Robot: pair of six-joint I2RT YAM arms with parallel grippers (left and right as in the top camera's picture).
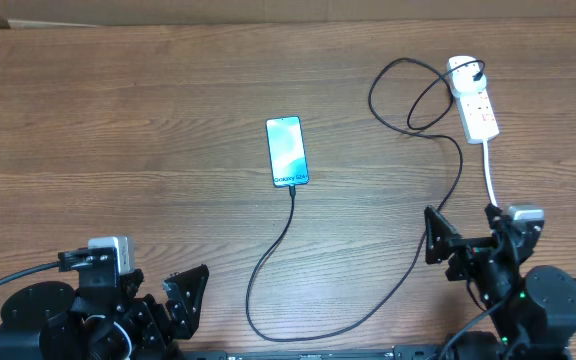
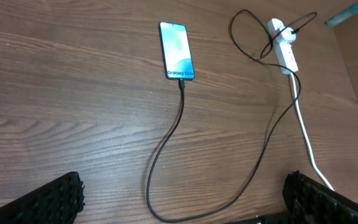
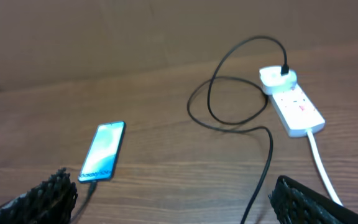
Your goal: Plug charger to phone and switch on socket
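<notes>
The phone lies flat mid-table, its light blue screen lit, with "Galaxy" text at its near end. The black charger cable has its tip in the phone's near end, loops along the table front and runs up to its plug in the white socket strip at the far right. The phone, cable and socket show in the left wrist view, and the phone and socket in the right wrist view. My left gripper and right gripper are open, empty, near the front edge.
The socket's thick white cord runs down toward the right arm. The cable makes loose loops left of the socket. The left arm base sits at the front left.
</notes>
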